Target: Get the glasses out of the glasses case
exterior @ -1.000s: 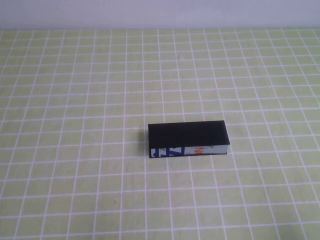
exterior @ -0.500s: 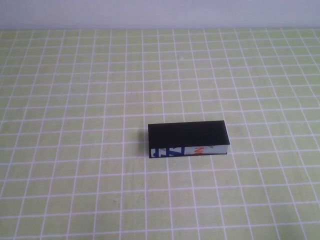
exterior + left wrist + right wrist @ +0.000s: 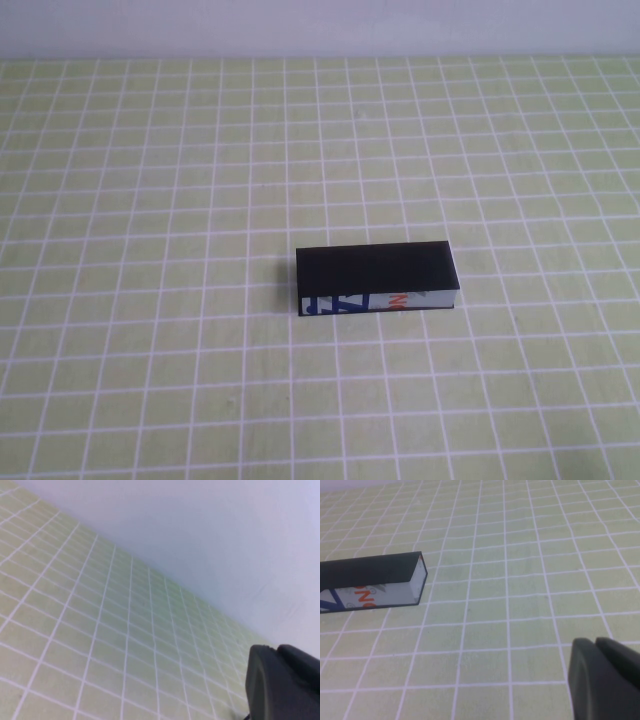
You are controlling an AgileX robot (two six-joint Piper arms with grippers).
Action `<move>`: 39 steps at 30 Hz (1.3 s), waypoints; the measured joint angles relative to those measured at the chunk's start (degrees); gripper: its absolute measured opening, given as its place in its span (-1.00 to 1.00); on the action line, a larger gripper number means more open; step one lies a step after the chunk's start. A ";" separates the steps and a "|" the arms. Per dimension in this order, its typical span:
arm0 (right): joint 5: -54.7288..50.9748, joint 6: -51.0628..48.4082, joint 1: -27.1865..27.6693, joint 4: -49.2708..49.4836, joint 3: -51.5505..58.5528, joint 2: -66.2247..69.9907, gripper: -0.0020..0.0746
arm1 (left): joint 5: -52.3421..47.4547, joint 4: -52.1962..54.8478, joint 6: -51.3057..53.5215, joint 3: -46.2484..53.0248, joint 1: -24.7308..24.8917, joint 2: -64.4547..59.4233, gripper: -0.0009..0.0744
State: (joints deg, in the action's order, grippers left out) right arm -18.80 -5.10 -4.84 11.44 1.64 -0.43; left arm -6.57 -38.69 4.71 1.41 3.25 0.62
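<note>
The glasses case (image 3: 375,280) lies shut on the green checked cloth just right of the table's middle, its black lid flat and its white strip with blue and orange print facing me. It also shows in the right wrist view (image 3: 370,580). The glasses are hidden, with the lid down. My right gripper (image 3: 595,642) is shut and empty, low over the cloth and well apart from the case's right end. My left gripper (image 3: 277,650) is shut and empty over bare cloth, with the case out of its view. Neither gripper shows in the high view.
The green checked cloth (image 3: 150,200) covers the whole table. A pale wall (image 3: 320,25) runs along its far edge and also shows in the left wrist view (image 3: 210,540).
</note>
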 joint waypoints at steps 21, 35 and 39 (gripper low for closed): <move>0.00 0.00 0.00 0.00 0.00 0.00 -0.99 | -38.74 -1.19 20.17 -39.51 0.00 -51.82 -0.99; 0.00 0.00 0.00 0.00 0.00 0.00 -0.99 | -32.19 -17.25 44.05 -62.76 10.40 -94.01 -0.99; 0.00 0.00 0.00 0.00 0.00 0.00 -0.99 | -32.96 -20.04 47.95 -69.25 11.06 -102.00 -0.99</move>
State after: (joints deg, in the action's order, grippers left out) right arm -18.80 -5.10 -4.84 11.44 1.64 -0.43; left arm -39.52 -58.73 52.67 -67.84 14.30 -101.38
